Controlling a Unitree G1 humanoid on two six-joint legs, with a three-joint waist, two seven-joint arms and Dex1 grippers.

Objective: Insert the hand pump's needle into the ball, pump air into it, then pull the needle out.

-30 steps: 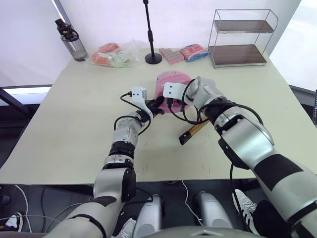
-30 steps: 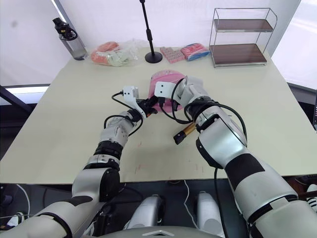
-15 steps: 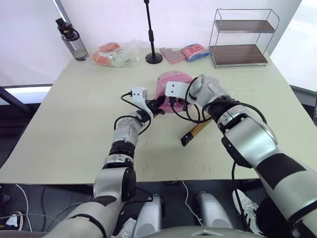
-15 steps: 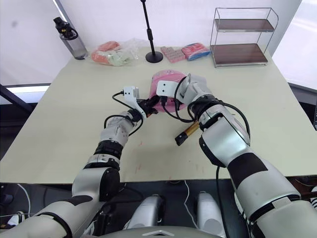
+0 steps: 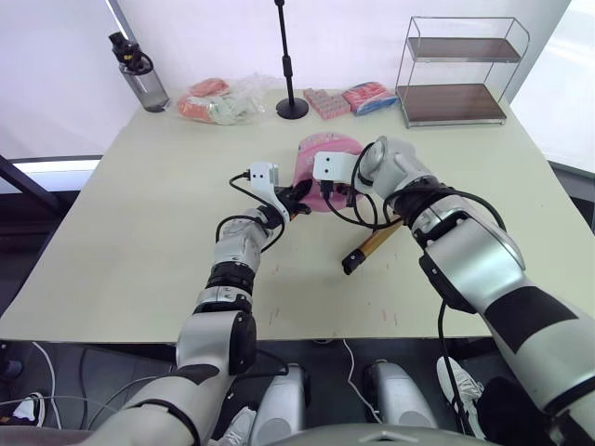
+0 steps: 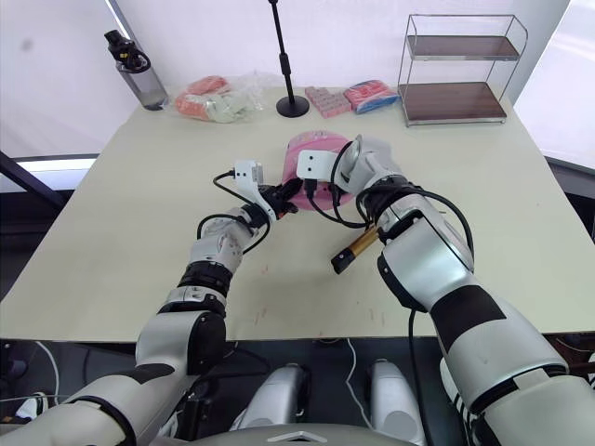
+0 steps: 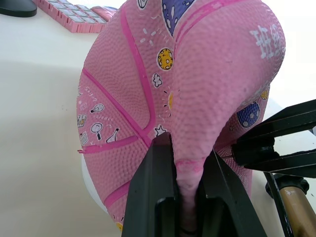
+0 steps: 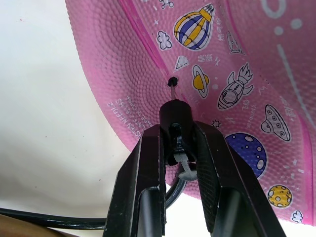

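On the left side of the table (image 5: pixel 121 232) the left arm reaches forward with the elbow bent, and the left gripper (image 7: pixel 180 197) has its two fingers pressed together on a fold of the soft pink ball (image 5: pixel 325 160), which sits near the middle of the table. The ball looks saggy, not fully round. From the right, the right arm bends inward with the wrist turned toward the ball. The right gripper (image 8: pixel 177 148) is clamped on the black fitting of the needle (image 8: pixel 172 90), and the tip of the needle touches the small black hole in the ball. The hand pump (image 5: pixel 374 245) lies on the table just beside the right forearm, with its hose curling up to the gripper.
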